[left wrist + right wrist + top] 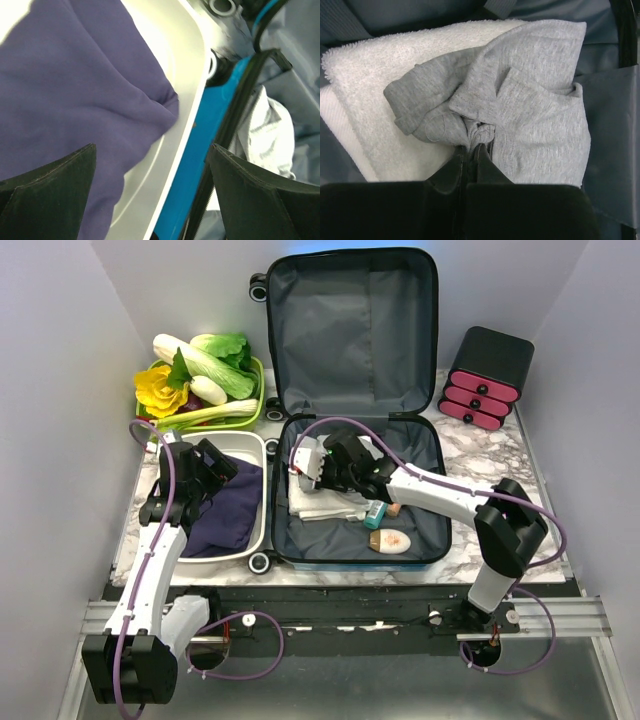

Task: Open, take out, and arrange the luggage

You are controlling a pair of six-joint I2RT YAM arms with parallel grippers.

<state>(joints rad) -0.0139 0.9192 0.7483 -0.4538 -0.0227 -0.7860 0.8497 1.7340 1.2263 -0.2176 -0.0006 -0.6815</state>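
The marble bench (500,455) carries the blue luggage (352,330), lying open mid-bench with its lid propped up at the far side. Just left of it sits a white tub (245,448) holding a purple cloth (225,515); my left jaws hang spread wide over that cloth. In the luggage's near half a white towel (380,100) lies under a grey garment (535,115), and my right jaws are pressed together, pinching a fold of the garment.
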